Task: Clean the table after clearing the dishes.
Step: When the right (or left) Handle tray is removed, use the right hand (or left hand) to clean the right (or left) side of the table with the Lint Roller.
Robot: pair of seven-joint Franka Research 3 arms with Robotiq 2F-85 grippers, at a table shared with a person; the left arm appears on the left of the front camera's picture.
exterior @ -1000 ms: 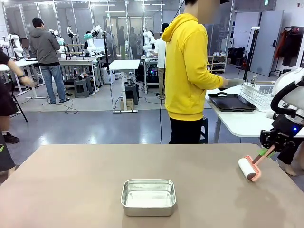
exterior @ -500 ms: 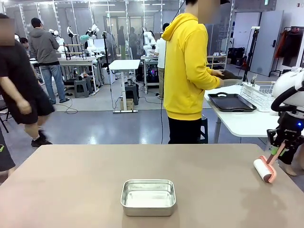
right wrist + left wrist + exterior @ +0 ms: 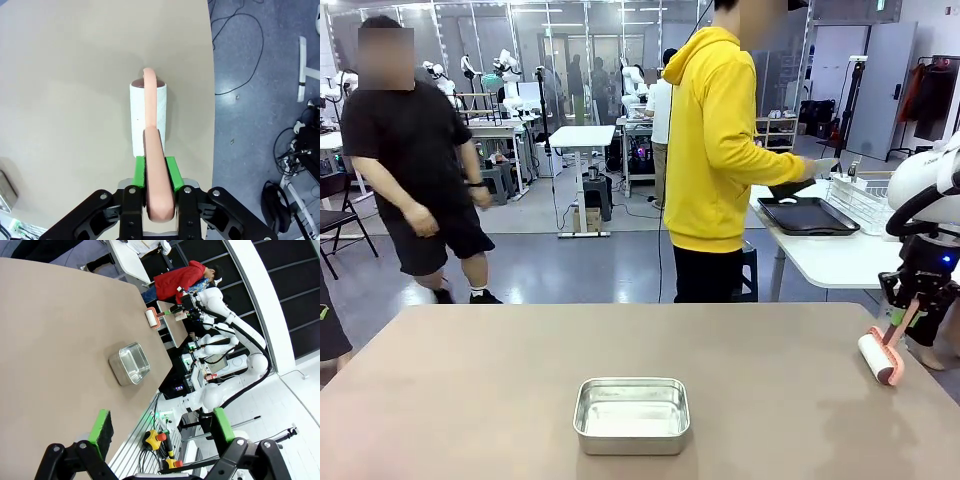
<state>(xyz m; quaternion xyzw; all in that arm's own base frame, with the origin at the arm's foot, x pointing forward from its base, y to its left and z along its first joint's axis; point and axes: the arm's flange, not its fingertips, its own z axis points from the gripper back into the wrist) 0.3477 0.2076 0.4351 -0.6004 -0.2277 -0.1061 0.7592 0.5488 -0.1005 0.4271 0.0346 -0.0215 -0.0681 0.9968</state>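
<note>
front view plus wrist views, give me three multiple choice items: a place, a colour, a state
1. Where does the pan stand on the table? A far left corner; B middle, near the robot's edge; C right edge.
2. What colour is the handle of the roller? A pink; B blue; C black.
3. The right gripper is: A open; B shut on nothing; C shut on the roller.
Answers: B, the pan sits mid-width by the near edge in the front view; A, the handle shows salmon pink; C, its jaws clamp the handle in the right wrist view.
</note>
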